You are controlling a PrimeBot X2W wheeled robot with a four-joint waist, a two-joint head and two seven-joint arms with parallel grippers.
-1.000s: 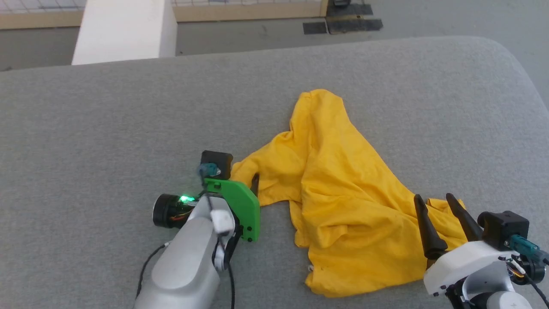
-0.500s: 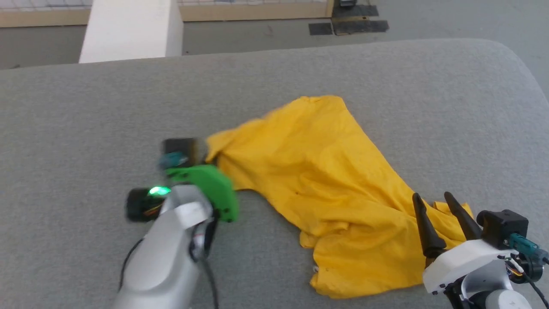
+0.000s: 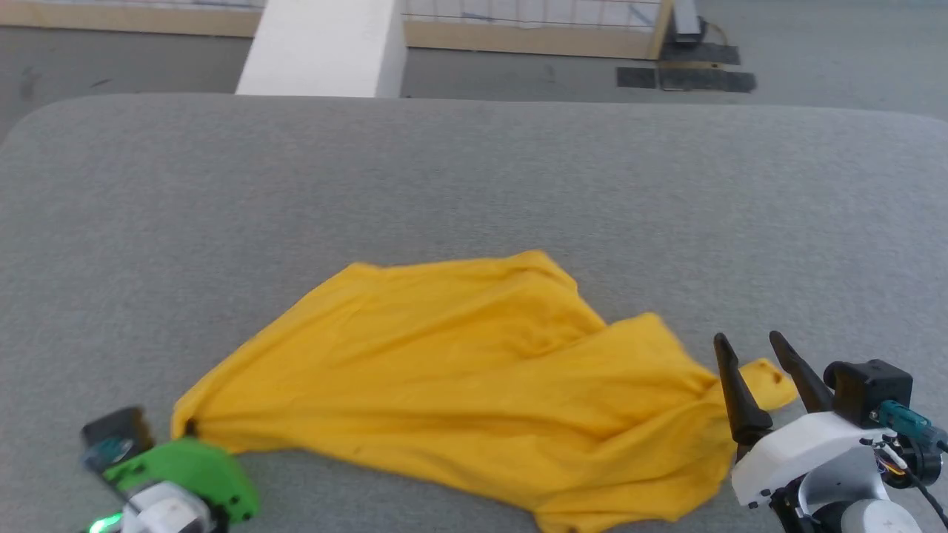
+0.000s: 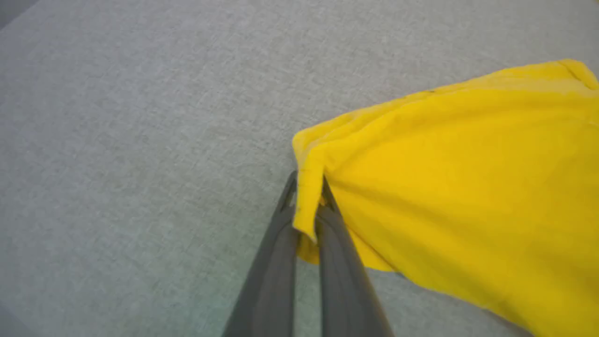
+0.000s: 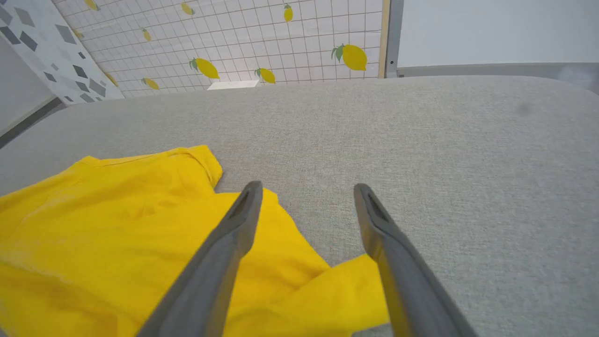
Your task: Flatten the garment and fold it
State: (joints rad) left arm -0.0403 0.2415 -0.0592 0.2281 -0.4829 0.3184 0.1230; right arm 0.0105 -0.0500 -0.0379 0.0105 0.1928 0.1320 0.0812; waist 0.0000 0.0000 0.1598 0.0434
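The garment point(image 3: 474, 392), a bright yellow T-shirt, lies stretched across the grey padded table point(image 3: 474, 185) with its plain side up; no print shows. My left gripper point(image 4: 309, 180) is shut on a corner of the cloth at the shirt's left end, near the lower left of the head view point(image 3: 189, 429). In the left wrist view the yellow fabric point(image 4: 458, 178) spreads to the right from the pinched corner. My right gripper point(image 3: 749, 342) stands open at the lower right, above the shirt's right edge point(image 5: 140, 243), holding nothing.
The table's far edge runs across the top of the head view, with grey floor behind it. A white post point(image 3: 326, 48) stands beyond that edge, and a dark floor mat point(image 3: 685, 74) lies further right. A tiled wall with lemon prints point(image 5: 234, 42) is in the right wrist view.
My left gripper has dragged the pinched corner far to the left and toward me, spreading the shirt out wide. The head camera has also shifted. The right gripper stays put and open.
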